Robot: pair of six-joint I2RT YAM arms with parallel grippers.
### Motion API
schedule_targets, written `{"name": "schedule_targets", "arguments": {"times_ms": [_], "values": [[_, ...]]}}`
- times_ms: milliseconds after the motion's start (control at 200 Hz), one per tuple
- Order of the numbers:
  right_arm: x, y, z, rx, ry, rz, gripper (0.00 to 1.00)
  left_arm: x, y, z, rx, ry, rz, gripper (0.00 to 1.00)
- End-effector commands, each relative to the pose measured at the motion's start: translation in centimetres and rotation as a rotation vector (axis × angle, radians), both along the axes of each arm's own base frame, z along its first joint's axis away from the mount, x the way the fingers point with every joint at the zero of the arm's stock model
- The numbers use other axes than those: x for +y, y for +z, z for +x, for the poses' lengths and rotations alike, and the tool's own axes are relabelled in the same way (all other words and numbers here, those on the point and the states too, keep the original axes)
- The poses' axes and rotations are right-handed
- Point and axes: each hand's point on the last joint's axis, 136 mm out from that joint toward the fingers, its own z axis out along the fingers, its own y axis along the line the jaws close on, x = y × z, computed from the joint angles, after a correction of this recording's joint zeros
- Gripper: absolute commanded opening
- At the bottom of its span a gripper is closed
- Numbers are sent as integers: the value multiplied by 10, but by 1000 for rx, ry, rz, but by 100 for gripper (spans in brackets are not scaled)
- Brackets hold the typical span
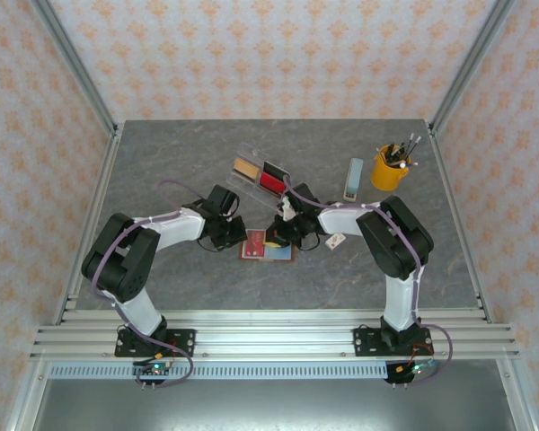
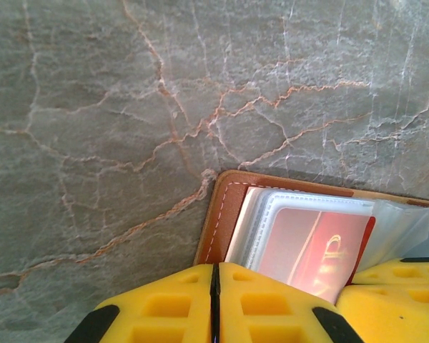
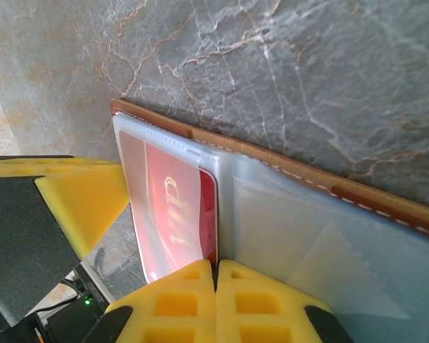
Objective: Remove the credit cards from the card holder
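Observation:
The brown leather card holder [image 1: 268, 245] lies open at the table's middle, between both grippers. Its clear sleeves [image 2: 272, 207] hold a red credit card [image 3: 209, 214], whose edge sticks out of a sleeve. My right gripper [image 3: 216, 275] is shut, and that card's edge runs into the seam between its fingers. My left gripper [image 2: 215, 286] is slightly open with nothing visible between its fingers, its tips at the holder's leather edge [image 2: 225, 214]. A tan card [image 1: 244, 167] and a red-and-black one [image 1: 271, 180] lie in the clear tray [image 1: 257, 160].
A small white tag [image 1: 336, 241] lies just right of the holder under the right arm. Farther back right stand a blue-grey block [image 1: 353, 179] and a yellow cup of pens [image 1: 391, 167]. Metal frame posts run along both table sides.

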Motion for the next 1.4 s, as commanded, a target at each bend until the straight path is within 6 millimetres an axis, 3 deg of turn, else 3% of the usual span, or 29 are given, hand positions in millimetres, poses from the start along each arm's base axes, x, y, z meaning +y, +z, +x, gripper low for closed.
{"name": "schedule_targets", "arguments": {"times_ms": [0, 285, 505, 646, 731, 961, 1171, 1396], "values": [[-11, 4, -4, -26, 14, -30, 1, 11, -15, -9, 46, -5, 66, 12], [-29, 4, -9, -11, 16, -59, 0, 10, -9, -5, 32, -11, 60, 11], [-28, 0, -6, -8, 13, -62, 1, 4, 30, 5, -62, -25, 22, 13], [-28, -1, -4, -10, 10, -67, 5, 12, 50, 1, -85, -32, 110, 13], [-27, -1, -4, -8, 10, -67, 9, 5, 55, -2, -91, -57, 110, 13], [-27, -5, -2, -2, -2, -70, 20, -28, 35, -5, -48, -98, 31, 12], [-26, -9, 0, 9, -21, -70, 23, -30, 11, -7, 6, -84, 26, 10], [-26, -12, 3, 11, -36, -73, 26, -17, -13, -19, 75, -61, 91, 10]]}}
